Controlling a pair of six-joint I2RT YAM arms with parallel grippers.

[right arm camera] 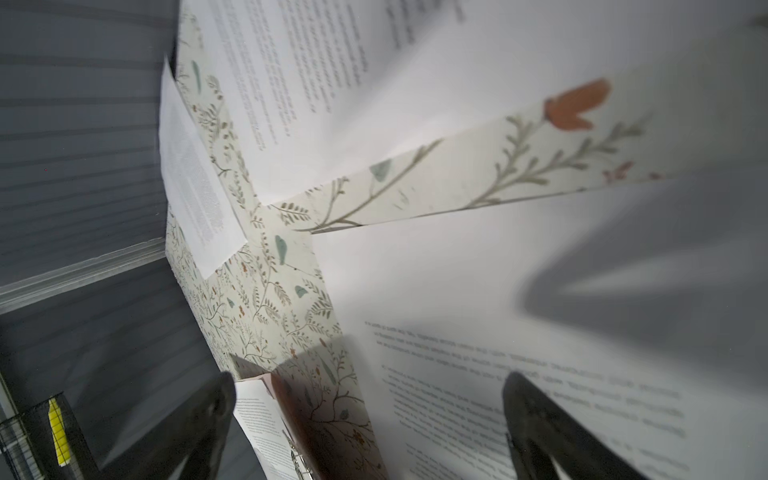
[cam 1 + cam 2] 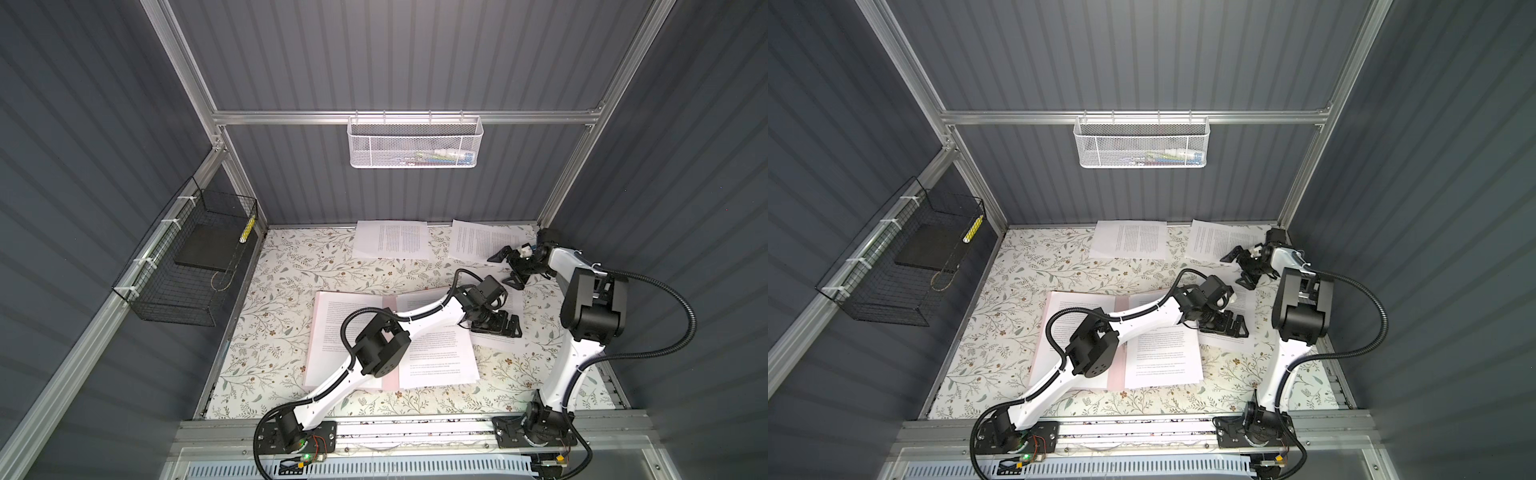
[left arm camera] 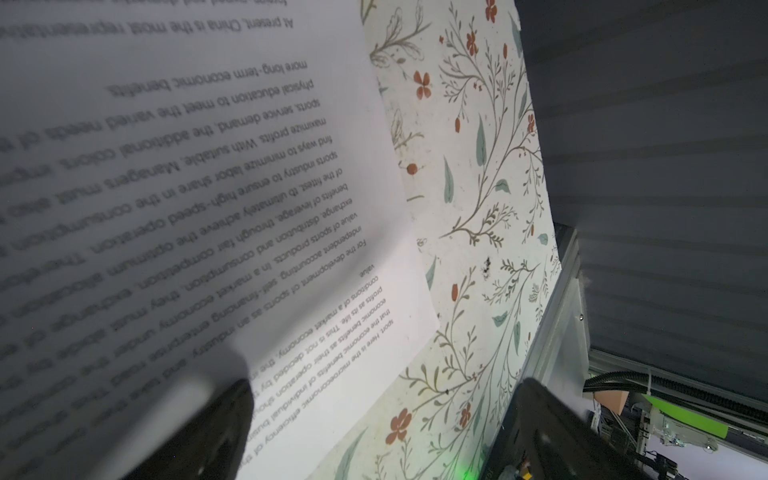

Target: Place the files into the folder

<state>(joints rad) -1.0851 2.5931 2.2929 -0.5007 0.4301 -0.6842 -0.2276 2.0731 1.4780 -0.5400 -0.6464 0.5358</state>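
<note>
LEFT TO RIGHT: A black wire basket (image 2: 183, 270) on the left wall holds a dark slab (image 2: 203, 249). At mid-counter (image 2: 282, 266) the pink folder (image 2: 388, 376) lies open and flat, with files (image 2: 332, 332) stacked on both halves and only its spine strip and left edge showing.

The left arm (image 2: 419, 316) reaches from the near rail (image 2: 415, 428) diagonally across the folder. The left hand (image 2: 498, 326) is spread wide, gripping nothing, low over a loose sheet (image 2: 494, 343) just right of the folder. In the wrist view one finger (image 3: 208, 432) hangs over the print, the other (image 3: 552, 428) past the sheet's edge over bare floral counter.

Farther right, the right arm (image 2: 561, 374) rises from the near rail, elbow high, folding forward toward the far right corner. The right hand (image 2: 508, 269) is likewise wide and gripping nothing, above the strip between the loose sheet and a far-right sheet (image 2: 473, 245). A far-middle sheet (image 2: 390, 241) lies against the back wall.

Open counter runs left of the folder and along the near edge.
</note>
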